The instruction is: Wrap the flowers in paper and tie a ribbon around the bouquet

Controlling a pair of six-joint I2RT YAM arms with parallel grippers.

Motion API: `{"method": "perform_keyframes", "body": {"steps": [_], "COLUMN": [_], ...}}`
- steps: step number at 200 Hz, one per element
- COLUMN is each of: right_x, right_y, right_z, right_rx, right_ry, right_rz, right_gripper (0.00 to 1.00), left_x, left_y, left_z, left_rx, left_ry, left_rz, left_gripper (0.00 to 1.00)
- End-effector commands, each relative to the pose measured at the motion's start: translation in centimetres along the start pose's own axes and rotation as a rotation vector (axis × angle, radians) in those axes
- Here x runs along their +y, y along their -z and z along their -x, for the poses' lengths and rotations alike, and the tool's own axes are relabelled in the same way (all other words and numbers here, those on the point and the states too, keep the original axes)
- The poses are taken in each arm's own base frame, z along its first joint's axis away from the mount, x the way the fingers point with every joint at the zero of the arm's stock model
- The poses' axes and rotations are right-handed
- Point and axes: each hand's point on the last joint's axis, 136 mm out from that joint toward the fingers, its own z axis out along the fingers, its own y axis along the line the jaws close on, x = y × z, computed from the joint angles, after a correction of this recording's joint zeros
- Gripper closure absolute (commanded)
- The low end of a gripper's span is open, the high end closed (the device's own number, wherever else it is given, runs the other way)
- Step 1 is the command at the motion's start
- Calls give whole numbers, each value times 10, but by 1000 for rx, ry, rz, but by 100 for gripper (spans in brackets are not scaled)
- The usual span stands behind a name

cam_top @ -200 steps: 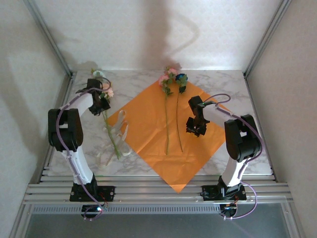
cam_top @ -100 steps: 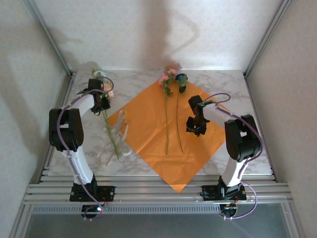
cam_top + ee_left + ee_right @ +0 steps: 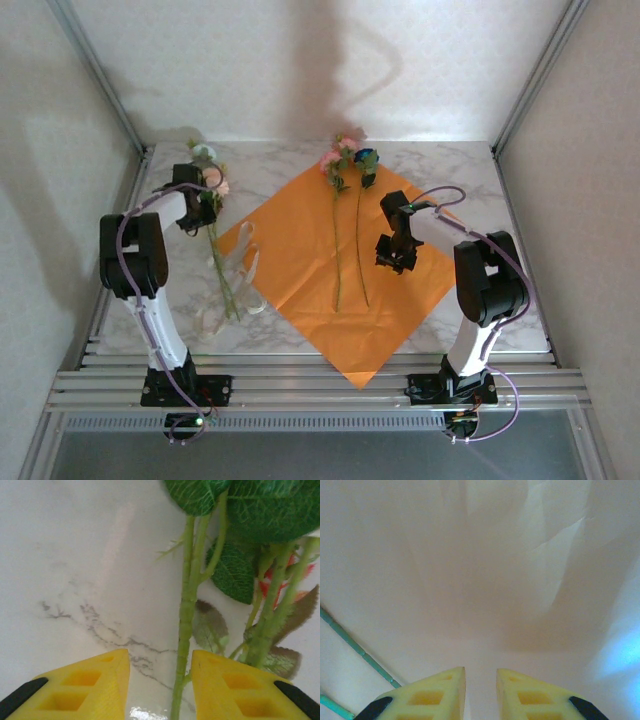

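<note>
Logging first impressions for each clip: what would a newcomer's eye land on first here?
The big orange paper lies as a diamond in the middle of the marble table, with two long-stemmed flowers laid up its middle, blooms at its far corner. Next comes the left gripper on the left side, jaws open astride a third flower stem beside the pale ribbon. The right gripper hovers over the paper's right half.

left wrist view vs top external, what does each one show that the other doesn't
Left wrist: a green stem between the parted yellow fingers of the left gripper, veined leaves beside it. Top external: the orange paper with two flowers on it, the ribbon at its left edge, the right gripper over the paper. Both: that flower stem lying on the marble table.
</note>
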Motion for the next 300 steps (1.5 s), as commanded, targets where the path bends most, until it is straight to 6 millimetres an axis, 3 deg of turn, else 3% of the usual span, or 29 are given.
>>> {"method": "perform_keyframes", "body": {"steps": [1, 47, 56, 71, 108, 145, 167, 198, 243, 269, 300], "right_x": [-1, 0, 1, 1, 1, 1, 0, 0, 2, 3, 2], "right_y": [3, 2, 2, 2, 3, 3, 2, 2, 3, 2, 1], "right_z": [0, 1, 0, 1, 0, 0, 0, 0, 1, 1, 3], "right_rx": [7, 9, 10, 8, 8, 9, 10, 11, 10, 11, 8], "right_ry": [2, 0, 2, 3, 4, 7, 7, 4, 6, 5, 5], "right_rz": [-12, -10, -9, -8, -11, -12, -14, -11, -9, -9, -18], "right_gripper": [76, 76, 76, 76, 76, 76, 76, 76, 76, 76, 76], "left_x": [-6, -1, 0, -2, -12, -13, -18, -9, 2, 7, 18], "left_y": [0, -4, -3, 4, 32, 10, 11, 2, -14, 3, 55], "left_z": [2, -2, -1, 5, 20, 3, 1, -5, -10, 2, 29], "left_rx": [-12, -5, -8, -41, -110, -8, -22, 3, 39, -15, -116], "left_ry": [-44, -63, -63, -68, -75, -102, -116, -107, -105, -102, -102], "left_rz": [-20, 9, 15, 21, -9, 0, -11, 37, 104, 146, 264], "left_gripper": [63, 77, 74, 58, 52, 57, 59, 61, 74, 99, 100]}}
